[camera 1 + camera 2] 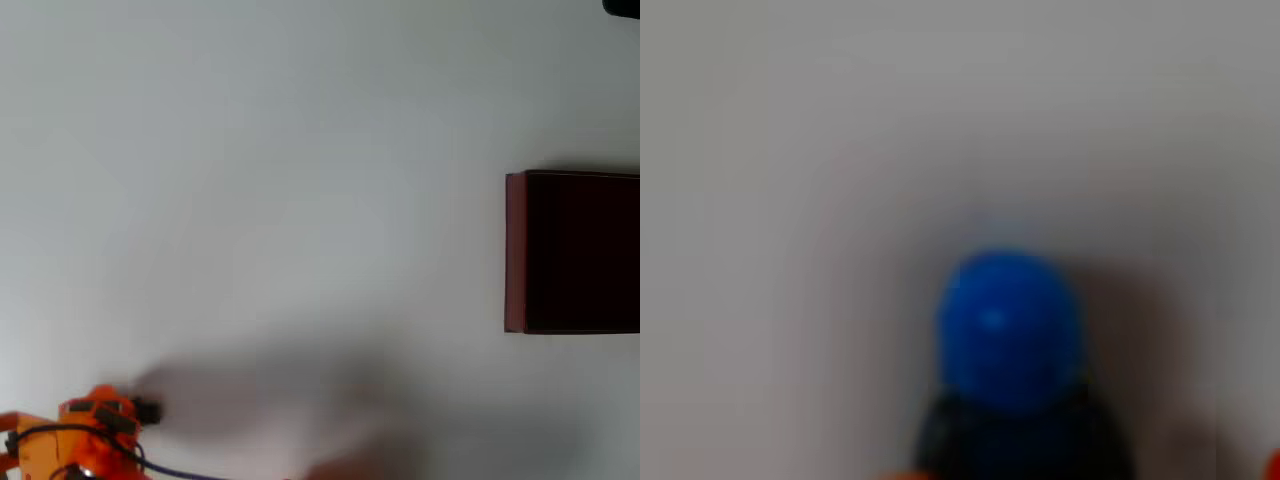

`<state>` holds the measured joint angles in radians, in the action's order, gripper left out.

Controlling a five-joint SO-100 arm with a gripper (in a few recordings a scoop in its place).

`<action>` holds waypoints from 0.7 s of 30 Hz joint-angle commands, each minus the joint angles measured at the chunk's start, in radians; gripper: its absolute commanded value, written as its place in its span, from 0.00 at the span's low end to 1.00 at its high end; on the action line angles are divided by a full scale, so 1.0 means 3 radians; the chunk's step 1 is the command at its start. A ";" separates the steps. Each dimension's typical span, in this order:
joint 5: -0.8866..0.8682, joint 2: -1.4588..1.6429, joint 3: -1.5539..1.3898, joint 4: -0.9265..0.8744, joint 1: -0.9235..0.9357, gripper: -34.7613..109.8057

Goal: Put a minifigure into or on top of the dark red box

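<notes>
The fingers barely show: in the wrist view only slivers of orange sit at the bottom edge, one under the toy and one at the lower right corner [1274, 468], so I cannot tell whether they are spread, closed, or gripping anything. Right in front of that camera, low and centred, is the minifigure [1010, 335], blurred, with a round bright blue head over a dark body; whether the fingers touch it is not clear.

From overhead, the orange arm [85, 440] sits at the bottom left corner of the tabletop [280, 180], with a dark cable looped over it and a soft shadow spreading to its right. The tabletop is plain, pale grey-white and evenly lit. The dark red box [515, 250] stands at the right edge, cut off by the frame, its maroon wall facing left and its inside nearly black; it is well apart from the arm.

Counted: one minifigure, one box, one arm.
</notes>
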<state>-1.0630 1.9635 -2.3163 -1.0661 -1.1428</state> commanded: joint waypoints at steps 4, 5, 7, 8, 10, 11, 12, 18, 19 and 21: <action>-0.0225 0.0460 -0.0476 0.0235 -0.0041 0.36; -0.0220 0.0460 -0.0491 0.0235 -0.0026 0.36; -0.0194 0.0460 -0.0496 0.0235 -0.0005 0.36; -0.0189 0.0460 -0.0496 0.0230 0.0010 0.36; -0.0153 0.0430 -0.0496 0.0225 0.0061 0.36; -0.0128 0.0419 -0.0491 0.0225 0.0077 0.36; -0.0102 0.0414 -0.0486 0.0215 0.0082 0.36; -0.0041 0.0435 -0.0593 0.0261 0.0133 0.36; -0.0031 0.0460 -0.0619 0.0261 0.0148 0.36; -0.0020 0.0552 -0.0711 0.0307 0.0159 0.36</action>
<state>-1.0738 2.0801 -2.5081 -0.9848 -1.0891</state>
